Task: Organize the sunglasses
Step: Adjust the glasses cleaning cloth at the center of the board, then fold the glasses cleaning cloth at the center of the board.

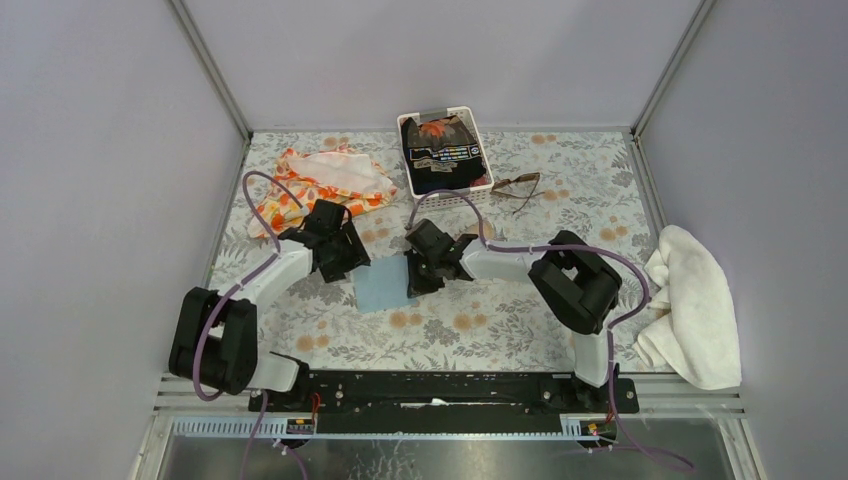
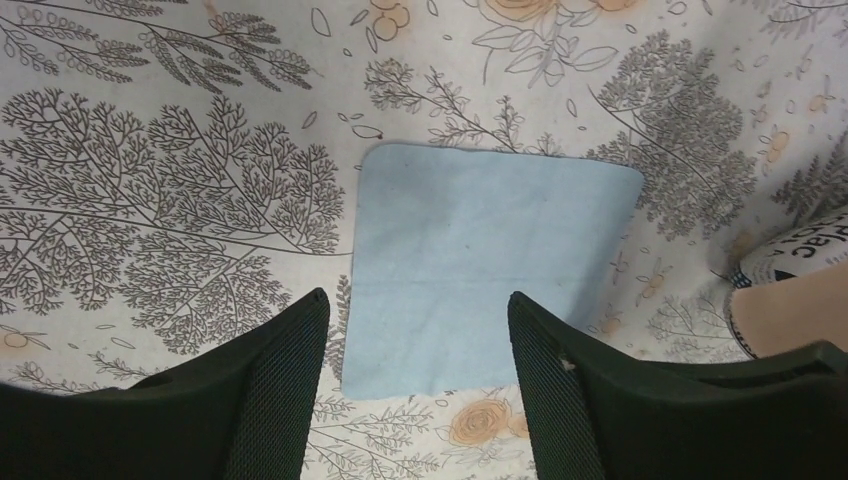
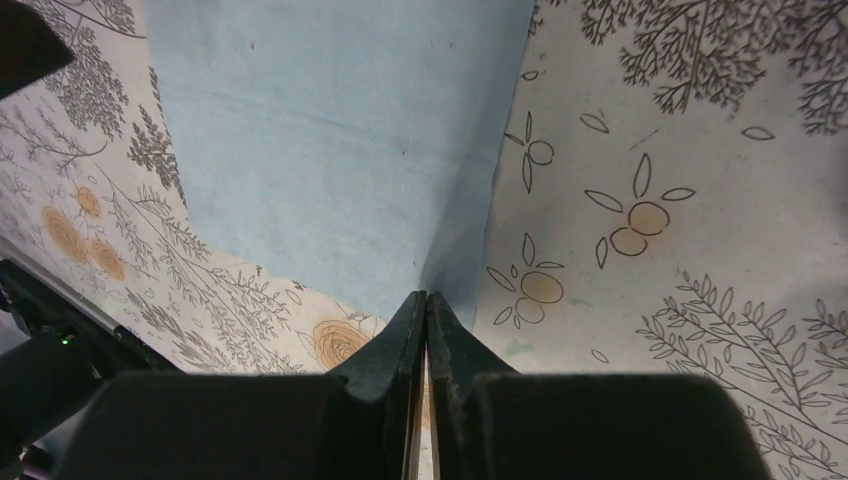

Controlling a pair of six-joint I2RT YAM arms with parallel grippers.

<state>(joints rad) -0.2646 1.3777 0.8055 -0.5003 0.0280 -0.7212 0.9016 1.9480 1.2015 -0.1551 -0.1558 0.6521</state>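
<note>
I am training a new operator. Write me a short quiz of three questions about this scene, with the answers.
1. True or false: the sunglasses lie inside the white basket.
2. Which one is shut just above a corner of the blue cloth? A) the left one B) the right gripper
3. Fill in: the jaws of the left gripper stand ___ over the cloth.
Key: 1 false, they lie beside it; 2 B; 3 open.

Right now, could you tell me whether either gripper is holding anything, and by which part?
The right gripper is shut just above one corner of the blue cloth, holding nothing. The left gripper is open above it, holding nothing.
</note>
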